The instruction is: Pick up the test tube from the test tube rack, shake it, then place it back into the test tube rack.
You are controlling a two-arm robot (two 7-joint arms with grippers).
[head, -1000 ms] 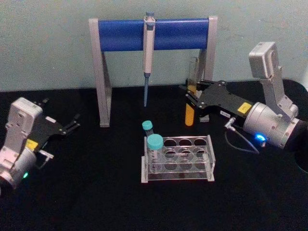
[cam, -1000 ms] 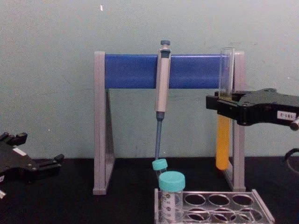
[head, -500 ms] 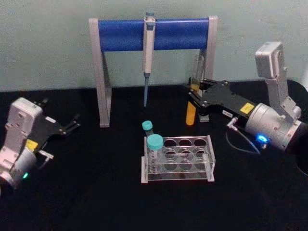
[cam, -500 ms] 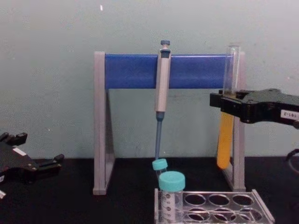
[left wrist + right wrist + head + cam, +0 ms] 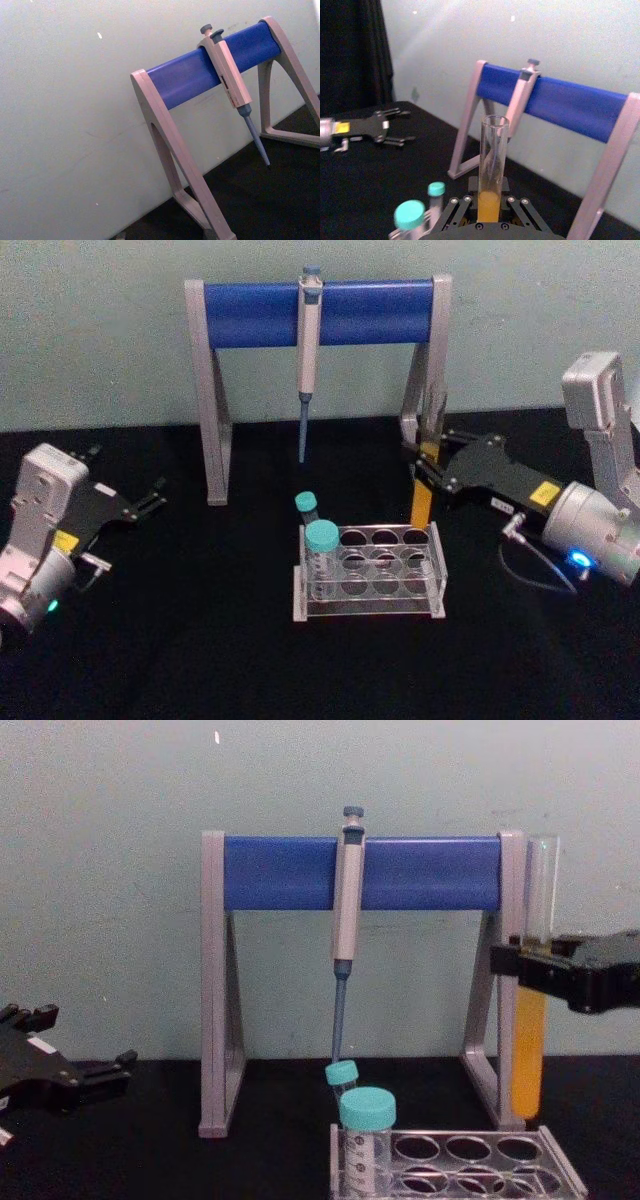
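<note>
Right gripper [image 5: 426,458]: over the table's [image 5: 200,660] right side, fingers shut on the tube's middle, at the top of the liquid.
Tube [image 5: 421,498]: upright, uncapped, orange-yellow liquid in its lower half; held over the rack's far right corner, just in front of the stand's right leg.
Tube bottom: in the chest view [image 5: 527,1055] it hangs just above the rack's top plate, in no hole.
Right wrist view: tube [image 5: 492,165] stands up between the two fingers [image 5: 456,212].
Rack [image 5: 370,608]: on the table at centre, near the front; right and middle holes empty.
Capped tubes [image 5: 321,538]: two, teal caps, in the rack's left column; the far one leans.
Left gripper [image 5: 155,494]: low over the table's left side, well apart from the rack; fingers spread, holding nothing.
Stand [image 5: 250,312]: blue bar, grey legs, behind the rack.
Pipette [image 5: 308,340]: hangs on the bar, tip down.
Markings: yellow sticker [image 5: 545,495] on the right gripper and another [image 5: 66,540] on the left; text on both unreadable.
</note>
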